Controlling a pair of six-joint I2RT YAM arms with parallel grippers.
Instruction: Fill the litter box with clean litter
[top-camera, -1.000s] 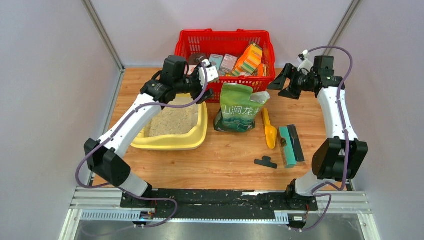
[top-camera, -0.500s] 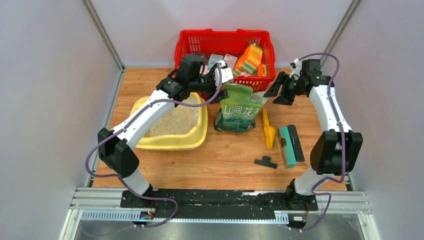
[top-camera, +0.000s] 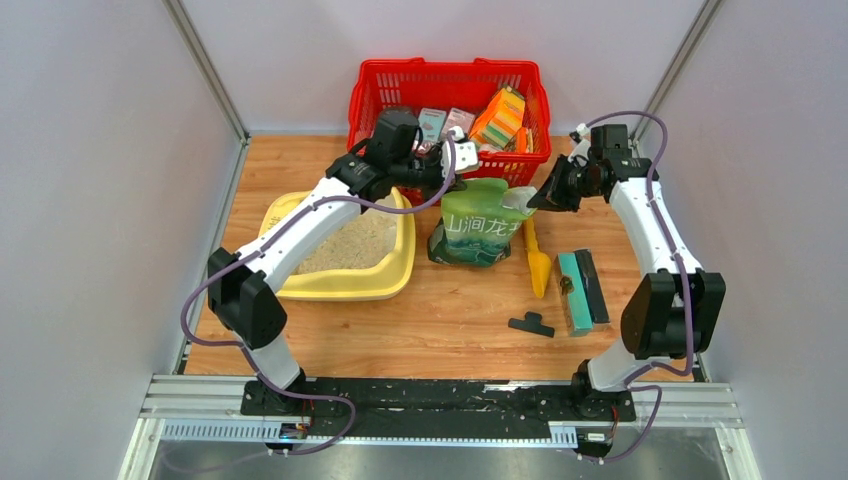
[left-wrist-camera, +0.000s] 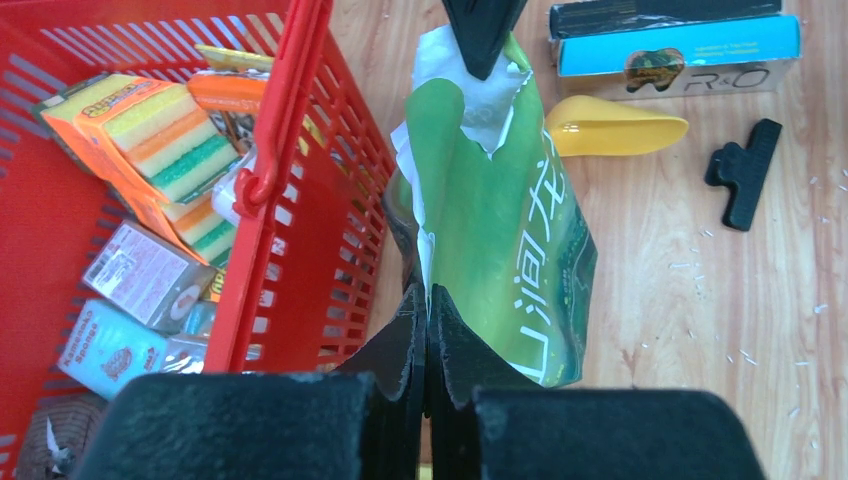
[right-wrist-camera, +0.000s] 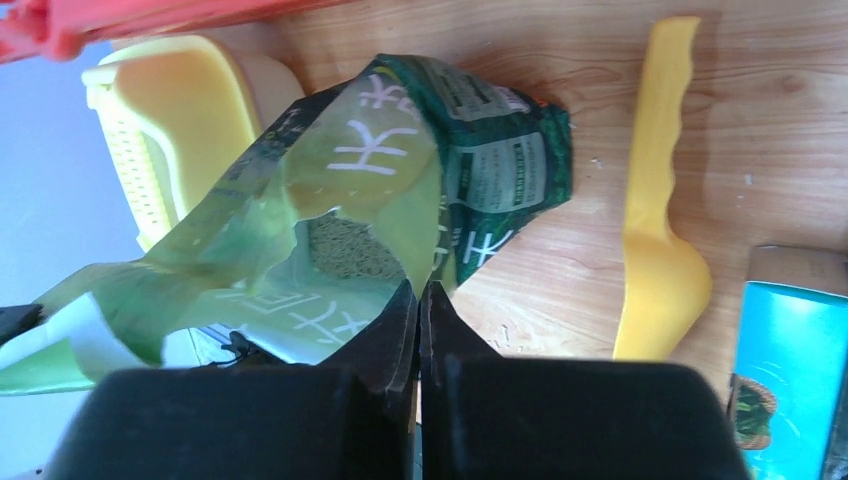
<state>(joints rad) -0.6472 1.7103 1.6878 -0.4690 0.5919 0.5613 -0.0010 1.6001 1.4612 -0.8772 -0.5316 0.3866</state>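
Observation:
The pale-yellow litter box (top-camera: 345, 287) lies at the left of the table with beige clean litter (top-camera: 345, 243) spread in it. To its right stands a green bag (top-camera: 483, 228) with white characters. My left gripper (top-camera: 456, 182) is shut on the bag's top left edge, as the left wrist view shows at the left gripper (left-wrist-camera: 428, 300). My right gripper (top-camera: 530, 202) is shut on the top right edge, which the right wrist view shows at the right gripper (right-wrist-camera: 420, 295). The bag's torn mouth gapes between them, with granules (right-wrist-camera: 345, 248) visible inside.
A red mesh basket (top-camera: 372, 84) with sponges and packets stands right behind the bag. A yellow-orange scoop (top-camera: 539, 262), a teal box (top-camera: 574, 292) and a black clip (top-camera: 531, 324) lie on the wood to the right of the bag. Loose grains dot the table.
Both arms swung inward to the bag's top. The left gripper came over from the litter box, the right from close beside the bag, and both closed on the bag's edges.

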